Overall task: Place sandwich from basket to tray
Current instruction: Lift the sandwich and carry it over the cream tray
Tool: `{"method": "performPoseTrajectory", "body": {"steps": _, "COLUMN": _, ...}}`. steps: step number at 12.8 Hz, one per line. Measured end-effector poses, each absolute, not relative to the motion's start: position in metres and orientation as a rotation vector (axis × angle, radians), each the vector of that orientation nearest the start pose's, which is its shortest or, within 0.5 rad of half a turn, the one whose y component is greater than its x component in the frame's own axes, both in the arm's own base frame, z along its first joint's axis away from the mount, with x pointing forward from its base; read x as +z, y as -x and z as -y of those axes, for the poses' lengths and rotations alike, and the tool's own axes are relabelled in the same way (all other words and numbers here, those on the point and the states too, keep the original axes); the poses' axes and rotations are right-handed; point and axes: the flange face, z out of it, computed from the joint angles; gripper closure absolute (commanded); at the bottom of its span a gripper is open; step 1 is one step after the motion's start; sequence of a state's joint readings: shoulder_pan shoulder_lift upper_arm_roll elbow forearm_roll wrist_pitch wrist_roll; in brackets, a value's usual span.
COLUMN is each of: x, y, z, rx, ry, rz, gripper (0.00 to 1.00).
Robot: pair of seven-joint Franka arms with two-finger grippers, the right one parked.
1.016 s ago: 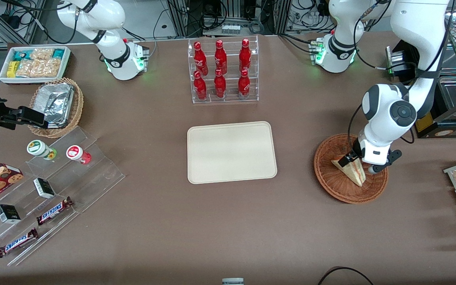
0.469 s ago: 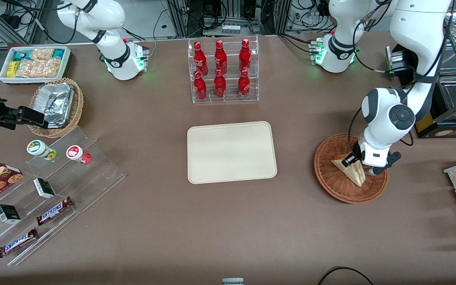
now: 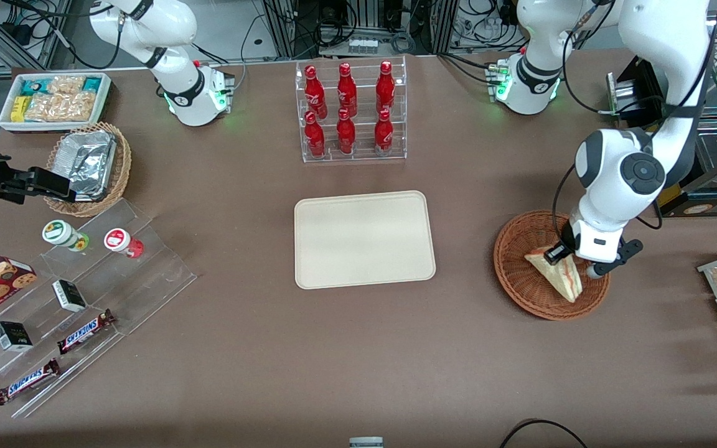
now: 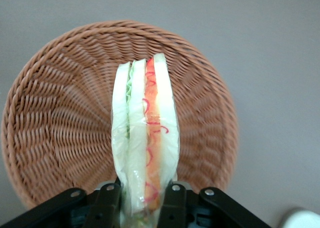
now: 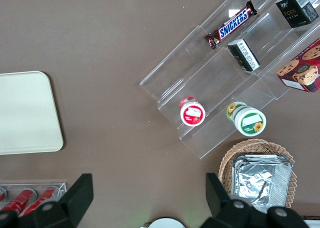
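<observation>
The left arm's gripper (image 3: 573, 261) hangs over the reddish-brown wicker basket (image 3: 514, 274), its jaws clamped on the wide end of the sandwich (image 3: 559, 276). In the wrist view, the black fingers (image 4: 172, 208) press both bread faces of the sandwich (image 4: 145, 138), which is wrapped in clear film; the gripper's body is cut off at the frame edge, and the sandwich hides the basket's (image 4: 60, 118) middle. Whether the wedge's tip touches the weave cannot be told. Nothing else shows in the basket. Open brown tabletop lies between the basket and the cream tray (image 3: 365, 239), which holds nothing and sits well apart toward the parked arm's end. Farther from the front camera than the tray, a clear rack (image 3: 352, 112) holds six red bottles.
</observation>
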State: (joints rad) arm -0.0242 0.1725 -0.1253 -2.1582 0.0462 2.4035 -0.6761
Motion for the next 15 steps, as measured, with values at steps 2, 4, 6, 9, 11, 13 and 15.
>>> {"method": "performPoseTrajectory", "body": {"steps": 2, "x": 0.371, "y": -0.564, "z": 0.123, "rx": -0.041, "ry": 3.070, "rz": 0.682, "gripper": 0.99}}
{"method": "performPoseTrajectory", "body": {"steps": 4, "x": 0.407, "y": -0.565, "z": 0.168, "rx": -0.021, "ry": 3.091, "rz": 0.595, "gripper": 0.99}}
{"method": "performPoseTrajectory", "body": {"steps": 6, "x": 0.426, "y": -0.561, "z": 0.215, "rx": -0.044, "ry": 3.134, "rz": 0.503, "gripper": 0.99}}
{"method": "performPoseTrajectory", "body": {"steps": 9, "x": 0.424, "y": -0.548, "z": 0.292, "rx": -0.020, "ry": 3.189, "rz": 0.390, "gripper": 0.99}}
{"method": "performPoseTrajectory", "body": {"steps": 11, "x": 0.403, "y": -0.536, "z": 0.346, "rx": 0.003, "ry": 3.186, "rz": 0.288, "gripper": 0.99}}
{"method": "performPoseTrajectory", "body": {"steps": 13, "x": 0.375, "y": -0.522, "z": 0.402, "rx": 0.012, "ry": 3.167, "rz": 0.208, "gripper": 0.99}}
{"method": "performPoseTrajectory", "body": {"steps": 15, "x": 0.345, "y": -0.510, "z": 0.445, "rx": 0.050, "ry": 3.163, "rz": 0.138, "gripper": 0.98}}
